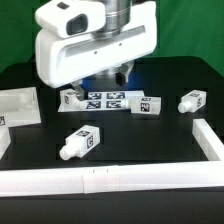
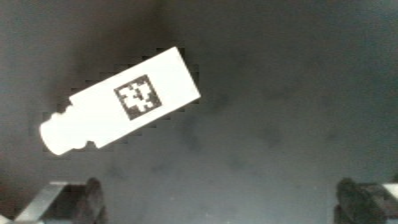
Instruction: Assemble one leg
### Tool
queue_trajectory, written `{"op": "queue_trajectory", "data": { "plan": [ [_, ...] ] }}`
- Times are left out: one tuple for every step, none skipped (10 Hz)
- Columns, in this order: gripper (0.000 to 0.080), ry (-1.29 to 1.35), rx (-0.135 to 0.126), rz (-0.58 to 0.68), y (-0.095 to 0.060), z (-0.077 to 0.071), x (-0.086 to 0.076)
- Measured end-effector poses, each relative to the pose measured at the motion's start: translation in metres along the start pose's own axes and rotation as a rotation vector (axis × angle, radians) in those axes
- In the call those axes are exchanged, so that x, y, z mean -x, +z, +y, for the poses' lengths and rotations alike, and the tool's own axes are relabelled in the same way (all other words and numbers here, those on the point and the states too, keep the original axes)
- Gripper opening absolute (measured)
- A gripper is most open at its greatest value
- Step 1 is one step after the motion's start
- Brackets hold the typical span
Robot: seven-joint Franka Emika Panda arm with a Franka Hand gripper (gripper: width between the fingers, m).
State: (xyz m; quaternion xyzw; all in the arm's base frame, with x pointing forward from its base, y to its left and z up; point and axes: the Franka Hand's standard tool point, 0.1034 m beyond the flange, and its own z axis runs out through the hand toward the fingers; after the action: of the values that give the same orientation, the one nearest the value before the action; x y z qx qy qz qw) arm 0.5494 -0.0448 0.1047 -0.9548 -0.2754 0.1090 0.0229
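Found the tool [image 2: 217, 205] released: fingers [image 2: 71, 200] spread wide at the edges of the wrist view, gripping nothing. Noted one leg [image 2: 121, 105] lying flat on the dark counter [image 2: 267, 130] ahead of the fingers, set diagonally, marker tag facing up, narrower end nearer the fingers. Not touched by either finger. Could not match this leg with certainty to any in the exterior view.

In the exterior view, counted four pegs of this kind on the counter. Logged a front leg [image 1: 82, 142] lying on its side nearest the white rail [image 1: 100, 181], well apart from the others. Logged a right-hand leg [image 1: 190, 101] toward the exterior view's right, near the marker board [image 1: 112, 100]. Logged a third leg [image 1: 68, 97] just beside the marker board's other end, below the arm's white wrist housing [image 1: 90, 45]. Recorded the large white panel [image 1: 18, 106] at the exterior view's left edge. Could see the tool's fingertips in that view, below the housing.
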Motion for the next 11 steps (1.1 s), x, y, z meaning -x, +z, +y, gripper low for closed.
{"op": "queue_trajectory", "data": {
  "plan": [
    [0.0649, -0.024, 0.004, -0.006, -0.001, 0.01, 0.014],
    [0.0649, -0.094, -0.009, -0.017, 0.001, 0.023, 0.036],
    [0.0649, -0.137, -0.033, -0.03, 0.004, 0.039, 0.058],
    [0.0649, -0.232, -0.031, -0.02, 0.007, 0.048, 0.068],
    [0.0649, -0.277, -0.021, -0.004, 0.011, 0.046, 0.071],
    [0.0649, -0.249, -0.006, 0.013, 0.012, 0.041, 0.071],
    [0.0649, -0.255, -0.01, 0.009, 0.013, 0.04, 0.072],
    [0.0649, -0.255, -0.01, 0.009, 0.013, 0.041, 0.071],
    [0.0649, -0.255, -0.01, 0.009, 0.013, 0.04, 0.071],
    [0.0649, -0.254, -0.01, 0.009, 0.014, 0.041, 0.072],
    [0.0649, -0.116, -0.014, 0.022, 0.016, 0.042, 0.077]
  ]
}}
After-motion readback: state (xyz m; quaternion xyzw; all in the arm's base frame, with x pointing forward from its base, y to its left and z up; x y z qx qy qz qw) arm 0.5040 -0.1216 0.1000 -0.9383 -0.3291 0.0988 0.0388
